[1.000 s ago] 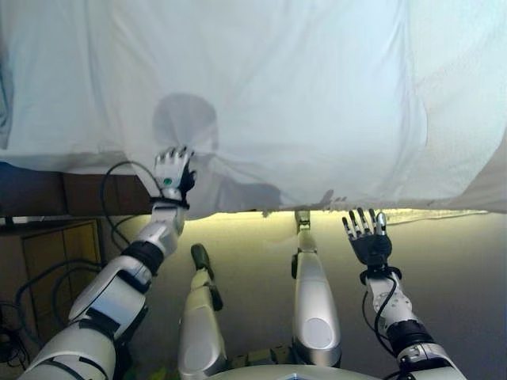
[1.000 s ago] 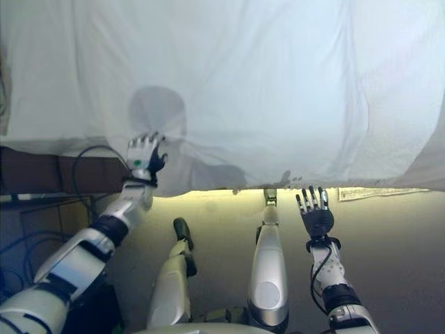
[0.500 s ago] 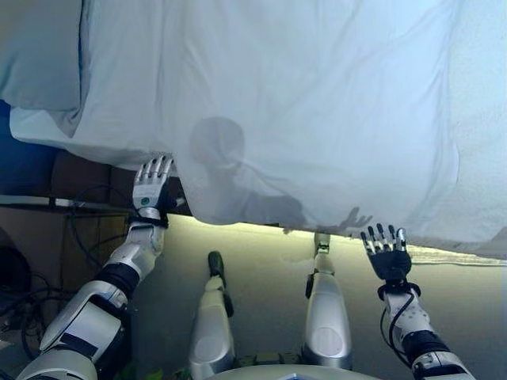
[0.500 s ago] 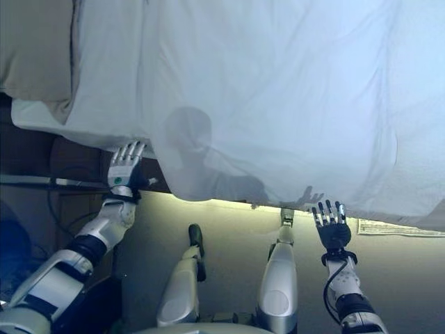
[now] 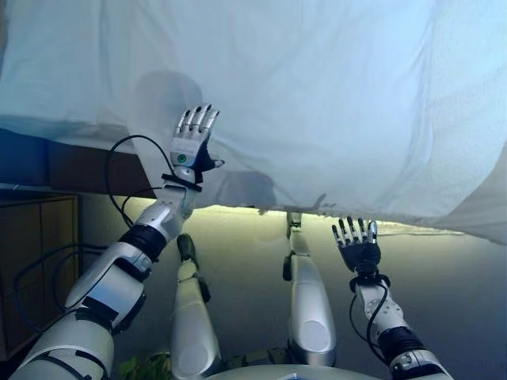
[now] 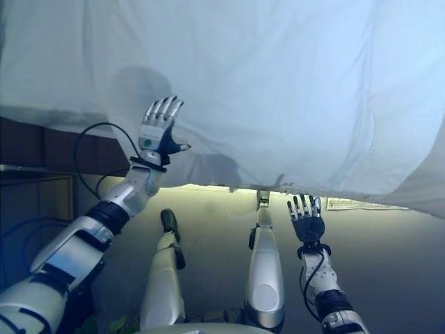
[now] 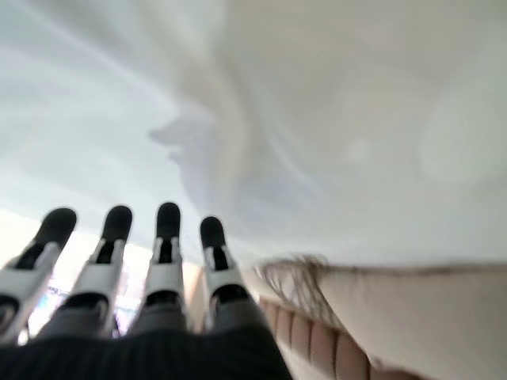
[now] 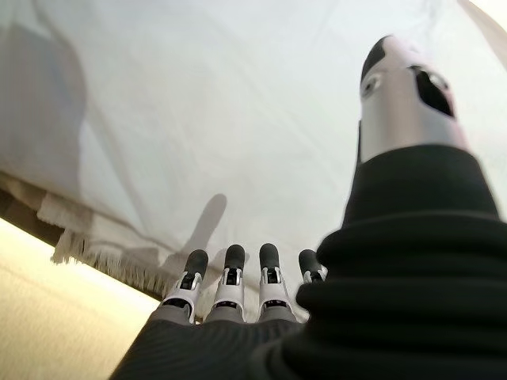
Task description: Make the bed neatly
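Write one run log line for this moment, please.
left hand: open, over sheet edge | right hand: open, below edge | sheet: not gripped

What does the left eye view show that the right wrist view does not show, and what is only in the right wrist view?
Only the left eye view shows the left hand, raised with straight fingers over the white sheet, and the dark bed base under the sheet's overhang on the robot's left.

Only the right wrist view shows the frayed fringe along an edge under the sheet, and the right hand's thumb up close.

Both show the right hand, open and holding nothing, just short of the sheet's hanging edge, the sheet itself, and the pale floor.
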